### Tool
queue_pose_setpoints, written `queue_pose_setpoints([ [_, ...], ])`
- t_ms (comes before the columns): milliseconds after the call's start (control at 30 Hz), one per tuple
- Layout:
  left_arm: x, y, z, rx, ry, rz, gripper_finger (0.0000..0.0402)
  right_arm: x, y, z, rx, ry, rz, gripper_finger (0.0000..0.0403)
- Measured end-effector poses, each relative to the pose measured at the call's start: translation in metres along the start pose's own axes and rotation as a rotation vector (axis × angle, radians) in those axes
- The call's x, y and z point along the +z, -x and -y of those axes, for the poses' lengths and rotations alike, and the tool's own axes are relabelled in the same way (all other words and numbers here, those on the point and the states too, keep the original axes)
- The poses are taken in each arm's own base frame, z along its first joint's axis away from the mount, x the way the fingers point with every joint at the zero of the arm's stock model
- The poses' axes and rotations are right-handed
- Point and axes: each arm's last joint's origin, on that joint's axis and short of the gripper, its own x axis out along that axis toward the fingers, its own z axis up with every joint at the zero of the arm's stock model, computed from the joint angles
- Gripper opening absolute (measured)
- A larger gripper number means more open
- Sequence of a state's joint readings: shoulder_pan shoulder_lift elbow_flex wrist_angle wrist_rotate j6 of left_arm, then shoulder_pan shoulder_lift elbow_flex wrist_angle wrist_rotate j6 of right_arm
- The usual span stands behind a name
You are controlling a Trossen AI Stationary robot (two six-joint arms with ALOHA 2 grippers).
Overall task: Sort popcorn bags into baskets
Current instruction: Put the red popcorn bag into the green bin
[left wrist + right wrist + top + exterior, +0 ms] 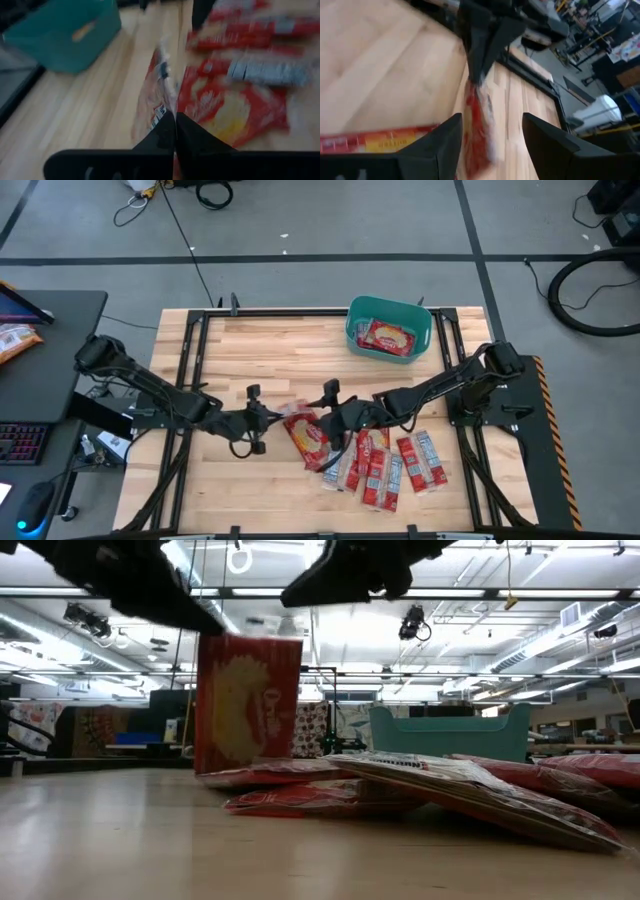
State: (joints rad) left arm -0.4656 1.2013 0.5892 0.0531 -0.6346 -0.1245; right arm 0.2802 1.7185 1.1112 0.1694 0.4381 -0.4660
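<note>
My left gripper is shut on a red popcorn bag at the table's middle, near its front. The bag also shows in the high view. My right gripper is open just right of that bag. In the right wrist view its fingers stand on either side of the hanging bag without touching it. Several more red bags lie overlapping on the table to the right. The teal basket stands at the far right with a red bag inside. My left gripper pinches the bag's upper edge between its two shut fingers, coming slanting down from the table's left. The bag hangs upright below the fingers. Its lower edge is level with the bags lying flat; whether it touches them, I cannot tell.
The wooden table is bare at its far left and middle. A black frame rail runs along the far edge. A dark desk with an orange-and-white packet stands left of the table.
</note>
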Motion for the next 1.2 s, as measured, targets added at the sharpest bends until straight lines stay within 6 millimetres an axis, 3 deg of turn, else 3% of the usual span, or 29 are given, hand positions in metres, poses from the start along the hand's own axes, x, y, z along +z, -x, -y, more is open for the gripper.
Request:
queue_pose_setpoints([
  [600, 0.024, 0.003, 0.002, -0.01, -0.146, 0.219, 0.0007, -0.002, -0.005, 0.01, 0.042, -0.111, 0.041, 0.0191],
  [767, 0.027, 0.004, 0.002, 0.004, -0.194, 0.246, 0.0007, -0.003, -0.006, 0.011, 0.046, -0.139, 0.037, 0.0148],
  [933, 0.027, 0.004, 0.002, 0.011, -0.194, 0.245, 0.0012, -0.004, -0.006, 0.011, 0.047, -0.13, 0.035, 0.0077],
  [1067, 0.027, 0.004, 0.001, 0.065, -0.163, 0.239, 0.0047, -0.006, -0.006, 0.011, 0.05, -0.12, 0.01, 0.0024],
  [1200, 0.029, 0.006, -0.001, 0.069, -0.096, 0.247, 0.01, -0.011, -0.007, 0.011, 0.043, -0.109, -0.032, 0.0022],
])
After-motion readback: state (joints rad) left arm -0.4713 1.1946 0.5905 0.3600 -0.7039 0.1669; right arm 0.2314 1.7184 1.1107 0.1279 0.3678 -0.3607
